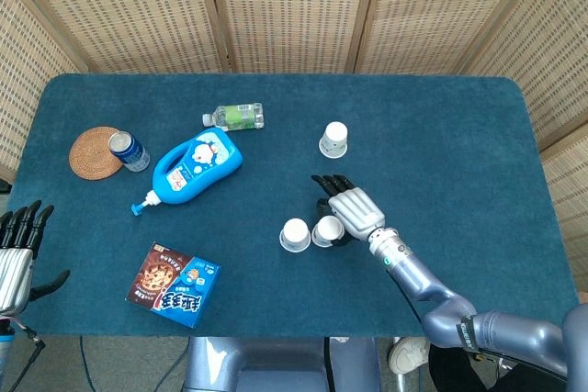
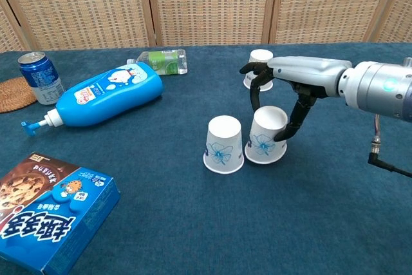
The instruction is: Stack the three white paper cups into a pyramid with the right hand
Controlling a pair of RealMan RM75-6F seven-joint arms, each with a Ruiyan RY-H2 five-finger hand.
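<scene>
Two upside-down white paper cups with blue flower prints stand side by side near the table's middle. My right hand (image 2: 283, 88) grips the right one (image 2: 266, 135) from above, its fingers around the sides, and that cup stands right beside the left cup (image 2: 224, 144). In the head view the hand (image 1: 347, 208) covers part of the held cup (image 1: 324, 230) beside the other cup (image 1: 295, 234). A third white cup (image 2: 260, 67) stands behind the hand, further back (image 1: 334, 139). My left hand (image 1: 18, 250) hangs open off the table's front left edge.
A blue lotion bottle (image 2: 106, 98) lies on its side at left, with a soda can (image 2: 40, 78) beside a woven coaster (image 1: 94, 151), a small water bottle (image 2: 164, 60) lying down, and a blue cookie box (image 2: 48, 216) at the front left.
</scene>
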